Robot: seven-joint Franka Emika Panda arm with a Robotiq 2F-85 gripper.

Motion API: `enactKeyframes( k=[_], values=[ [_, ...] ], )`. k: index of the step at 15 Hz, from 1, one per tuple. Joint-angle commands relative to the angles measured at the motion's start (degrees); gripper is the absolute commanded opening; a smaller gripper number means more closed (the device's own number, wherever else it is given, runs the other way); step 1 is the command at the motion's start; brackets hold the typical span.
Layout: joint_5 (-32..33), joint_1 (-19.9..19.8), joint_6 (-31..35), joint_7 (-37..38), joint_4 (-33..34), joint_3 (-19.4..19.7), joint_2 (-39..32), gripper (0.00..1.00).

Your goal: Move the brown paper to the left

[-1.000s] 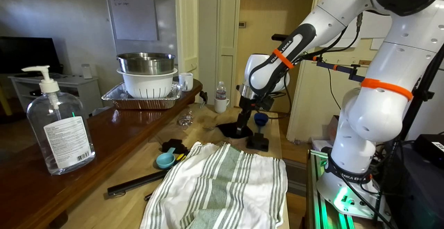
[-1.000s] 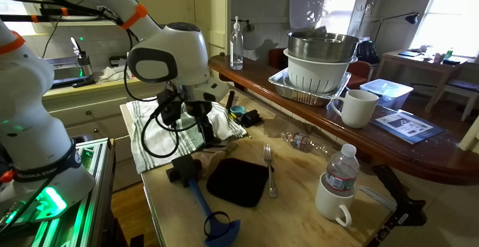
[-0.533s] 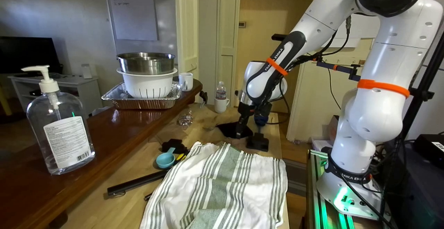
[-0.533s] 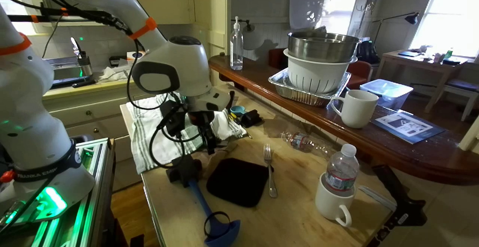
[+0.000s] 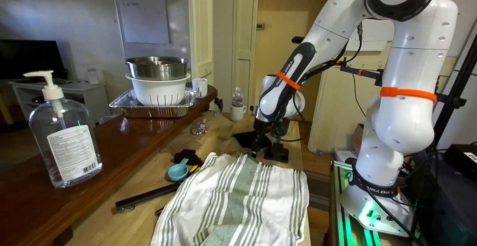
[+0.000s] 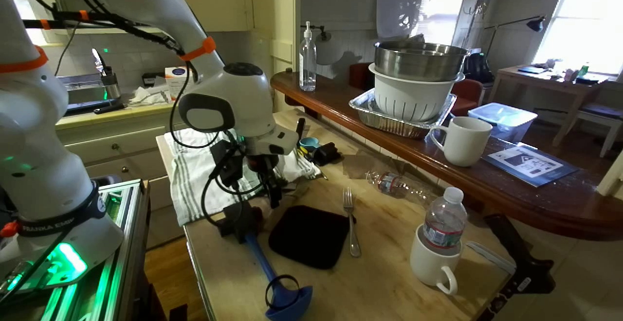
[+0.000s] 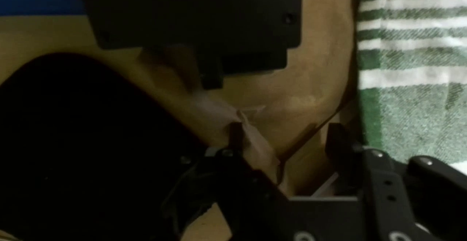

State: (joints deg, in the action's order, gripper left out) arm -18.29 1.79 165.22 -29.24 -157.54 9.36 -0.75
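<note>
The brown paper (image 7: 303,84) lies crumpled on the table between the black pad and the striped cloth in the wrist view. In an exterior view the brown paper (image 6: 291,195) shows partly behind my gripper. My gripper (image 7: 286,135) is open, with its two fingertips apart over the paper and creased paper showing between them. In the exterior views my gripper (image 5: 255,151) (image 6: 276,198) points down low over the table, between the cloth and the pad. I cannot tell whether the fingers touch the paper.
The striped cloth (image 7: 412,69) lies beside the paper. A black pad (image 6: 311,236) and a blue-handled tool with a blue head (image 6: 241,219) are close by. A fork (image 6: 350,219), a lying bottle (image 6: 396,185) and another brown sheet (image 6: 357,164) lie farther off.
My gripper has moved lower. The objects on the table have not visibly moved.
</note>
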Motion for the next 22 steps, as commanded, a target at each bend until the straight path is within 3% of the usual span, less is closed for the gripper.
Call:
enactKeyframes(
  k=[1,3,5,7,9,10,13,16,20,22],
  values=[
    [-3.18,0.66,3.03,-2.43,1.3,-1.24,-3.91,0.77],
    [-3.31,0.49,4.11,-2.73,1.61,-1.84,-5.27,0.82],
    [-3.53,0.43,5.06,-3.05,1.96,-2.61,-6.75,0.71],
    [-3.64,0.3,5.75,-3.16,2.35,-3.38,-7.98,0.71],
    [-2.5,0.38,6.34,-2.79,2.49,-3.53,-8.79,0.46],
    [-2.48,0.31,6.16,-2.84,2.44,-3.67,-8.73,0.44],
    [-1.15,0.32,5.48,-2.15,2.08,-3.41,-7.9,0.18],
    [1.85,0.55,4.46,0.19,1.23,-1.43,-5.84,0.0],
    [5.67,0.29,2.9,2.86,0.07,1.92,-1.73,0.02],
    [2.98,-0.42,0.18,1.51,0.2,1.54,2.24,0.02]
  ],
)
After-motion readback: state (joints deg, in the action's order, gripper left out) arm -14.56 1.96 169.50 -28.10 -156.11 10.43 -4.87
